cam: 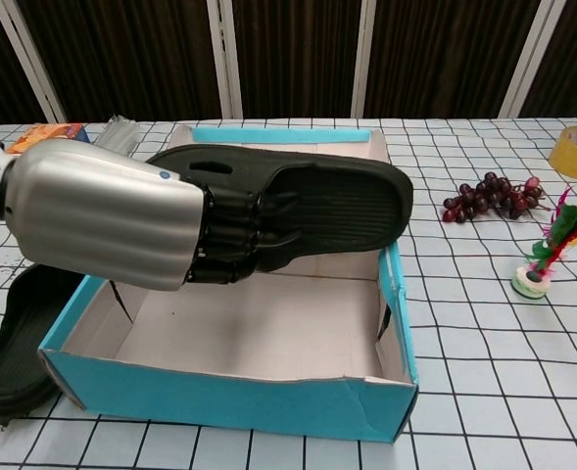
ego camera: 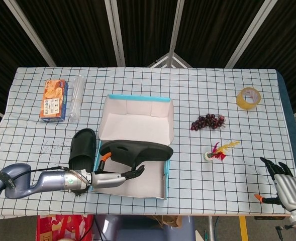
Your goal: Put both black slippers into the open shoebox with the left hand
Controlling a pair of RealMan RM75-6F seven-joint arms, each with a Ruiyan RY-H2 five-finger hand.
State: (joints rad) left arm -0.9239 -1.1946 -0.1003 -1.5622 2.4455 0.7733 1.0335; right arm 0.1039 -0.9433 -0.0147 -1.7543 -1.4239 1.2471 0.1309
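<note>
While left hand [cam: 224, 240] grips first slipper [cam: 342, 201] from beneath, on its side over shoebox [cam: 219, 397] | toe overhangs right wall: draw back, lower flat, then release | second slipper [ego camera: 82, 149] on table, left of box | right hand [ego camera: 283, 183] empty, fingers spread.

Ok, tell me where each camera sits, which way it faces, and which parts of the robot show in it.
Head view: high above the table, looking down on the shoebox; shows the left hand and arm holding a slipper, and the right hand at the near right edge.
Chest view: low at the table's near edge, looking forward and down into the shoebox; shows only the left hand.
Shared: shoebox, held slipper, second slipper, grapes, left hand.
</note>
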